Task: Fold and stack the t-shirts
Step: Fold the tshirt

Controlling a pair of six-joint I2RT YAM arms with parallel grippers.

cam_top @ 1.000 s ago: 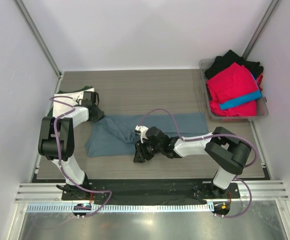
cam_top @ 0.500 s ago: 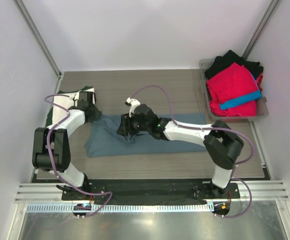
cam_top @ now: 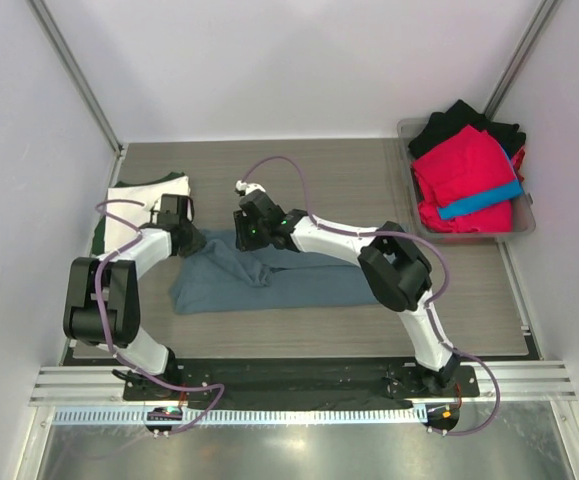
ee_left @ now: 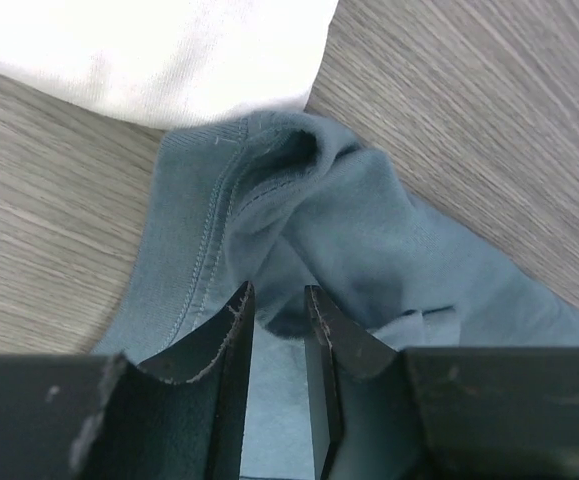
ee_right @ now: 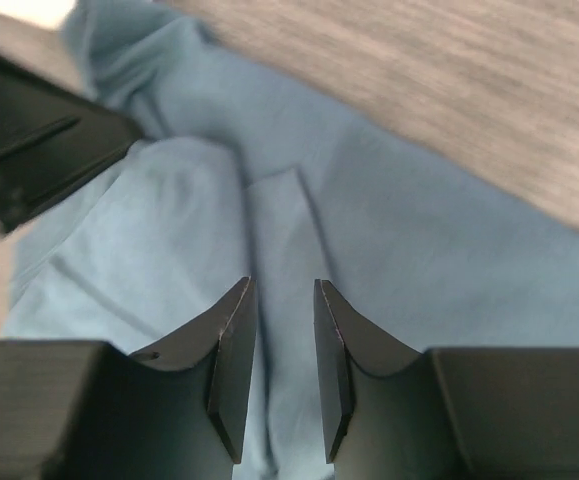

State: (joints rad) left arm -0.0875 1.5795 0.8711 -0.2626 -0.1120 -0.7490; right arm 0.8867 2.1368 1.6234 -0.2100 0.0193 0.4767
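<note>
Left gripper is part open over the slate blue-grey cloth t-shirt. Right gripper: jaws narrow over it, can't tell if gripping.

A crumpled shirt lies mid-table; a folded stack sits touching its far-left corner; a bin of piled shirts stands far right.

Only slivers of the dark green cloth t-shirt show (the cream-white cloth t-shirt covers the rest).
</note>
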